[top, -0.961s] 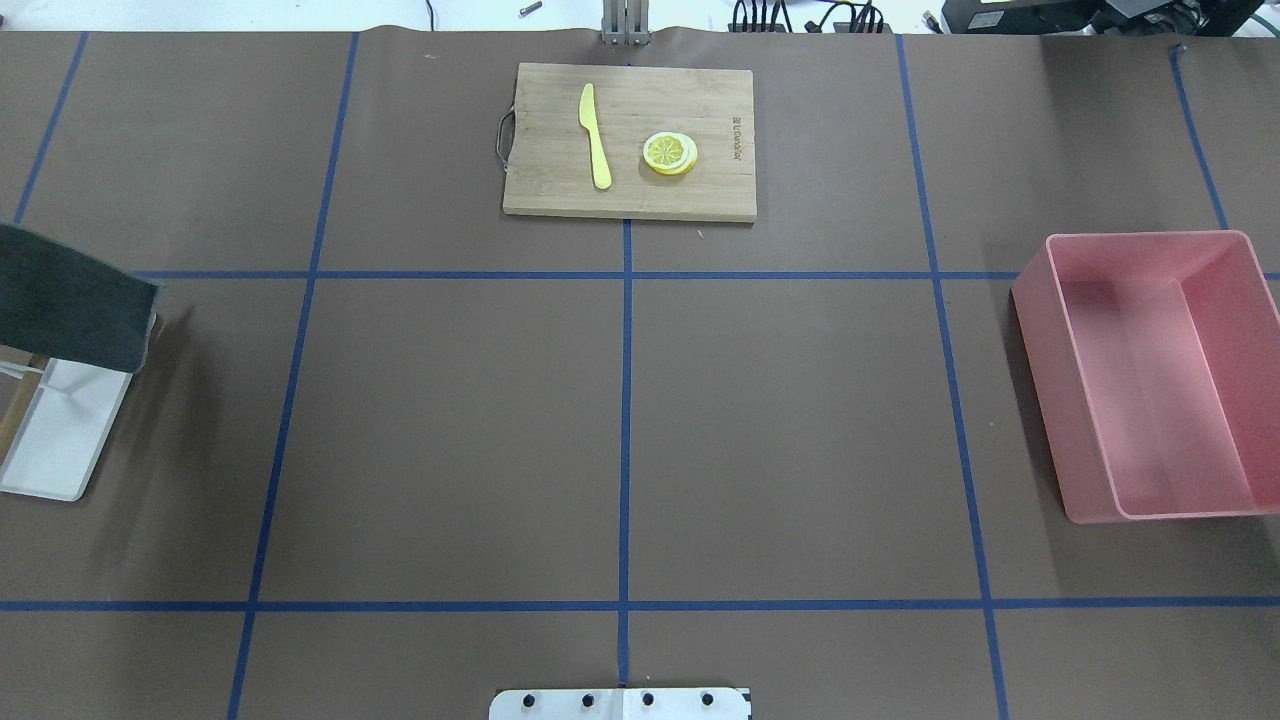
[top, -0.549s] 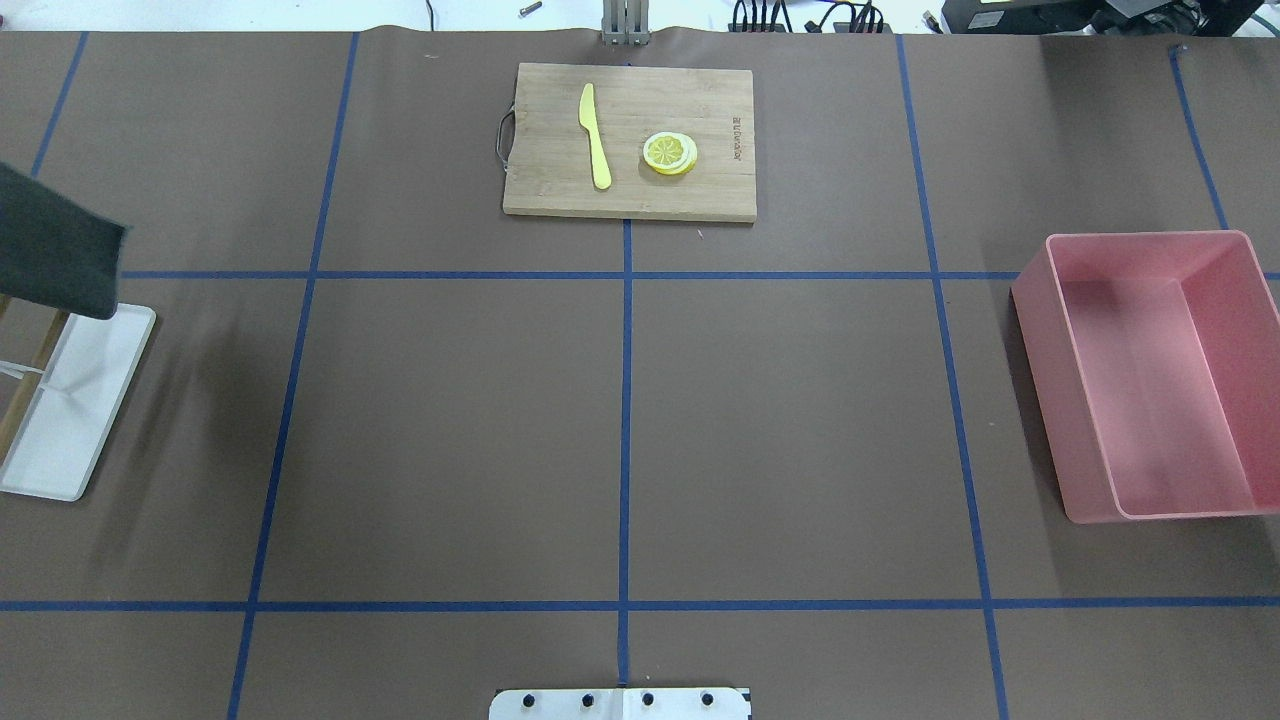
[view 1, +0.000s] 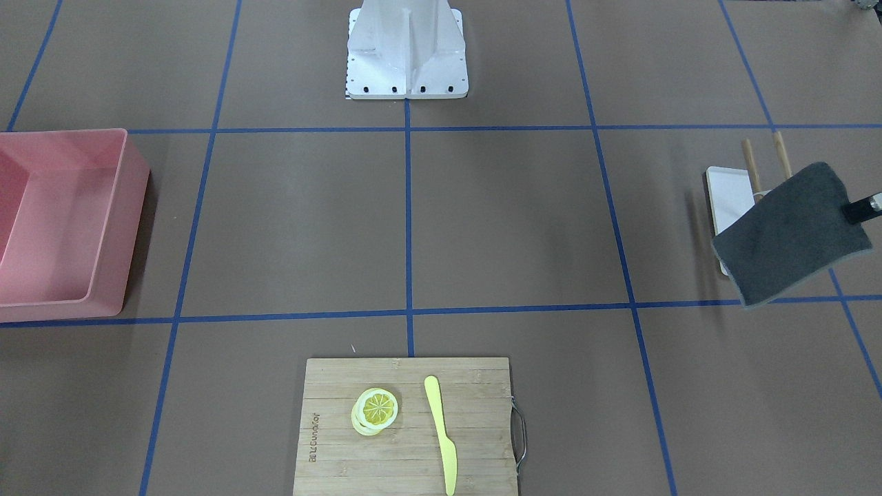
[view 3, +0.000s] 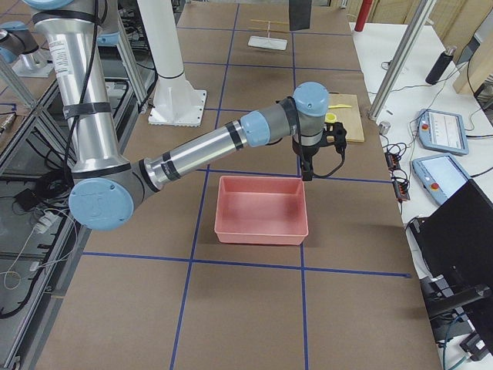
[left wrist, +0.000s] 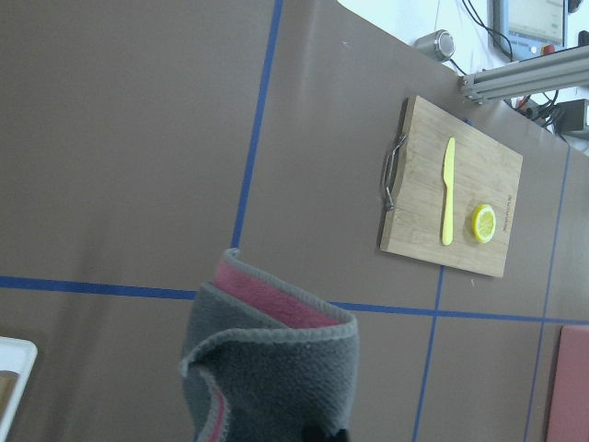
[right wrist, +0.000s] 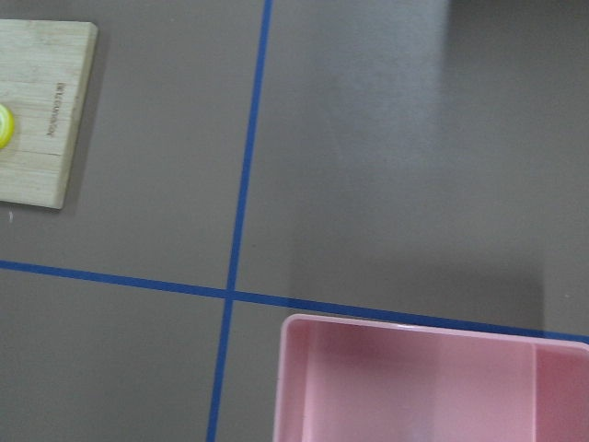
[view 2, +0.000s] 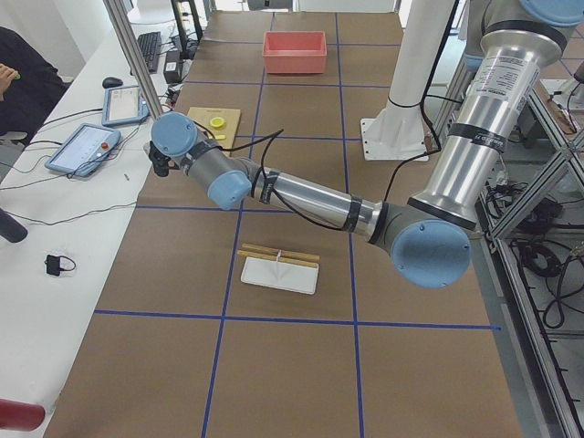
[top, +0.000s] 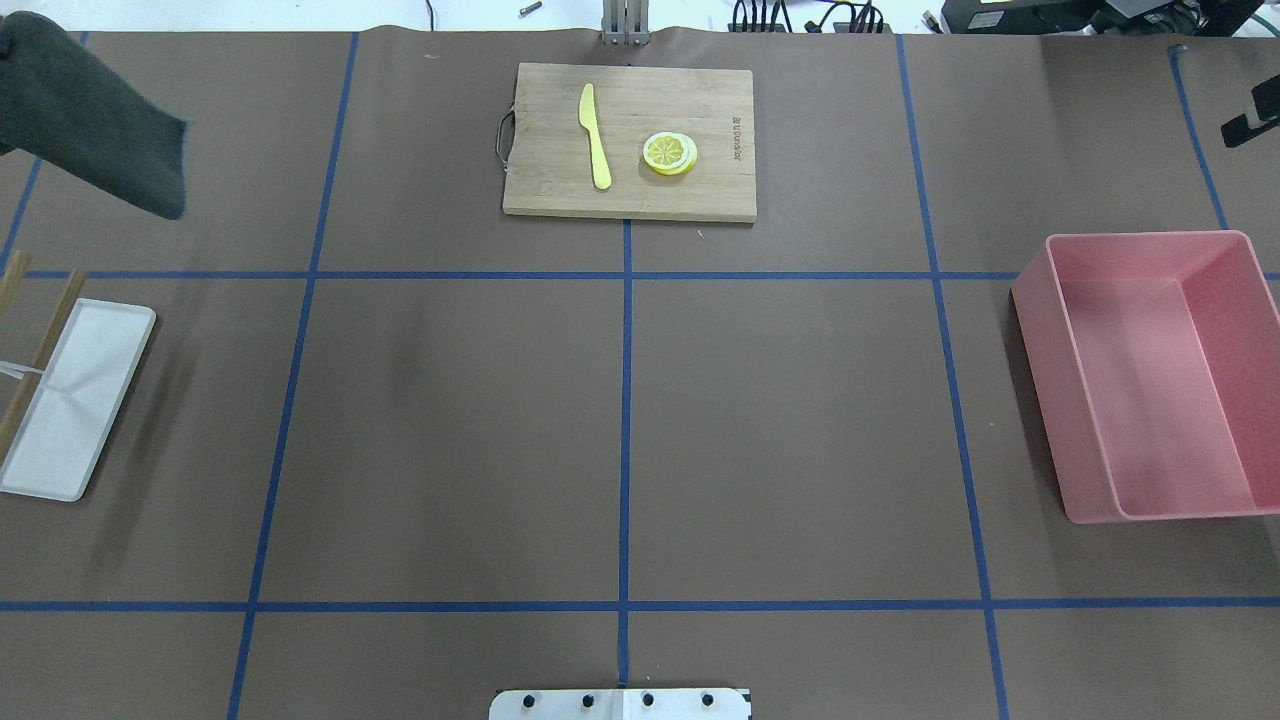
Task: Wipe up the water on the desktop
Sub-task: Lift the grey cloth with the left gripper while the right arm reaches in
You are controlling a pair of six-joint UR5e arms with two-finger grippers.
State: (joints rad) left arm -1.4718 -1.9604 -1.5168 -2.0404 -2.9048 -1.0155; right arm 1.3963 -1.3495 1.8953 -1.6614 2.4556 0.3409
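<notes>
Desktop point(top: 780, 420) shows white tray point(top: 90, 390) uncovered since left hand point(view 1: 853, 211), apparently gripping grey cloth point(top: 110, 130), shifted.

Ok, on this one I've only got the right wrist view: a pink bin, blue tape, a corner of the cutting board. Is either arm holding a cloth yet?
Observer: Yes. The left gripper holds a grey cloth, hanging in the air clear of the desktop.
Operator: What's on the cutting board?
Observer: A yellow knife lies beside some lemon slices on the cutting board.
Operator: And the right gripper itself?
Observer: The right gripper hangs in the air close to the pink bin, touching nothing; I can't tell whether it is open or shut.
</notes>
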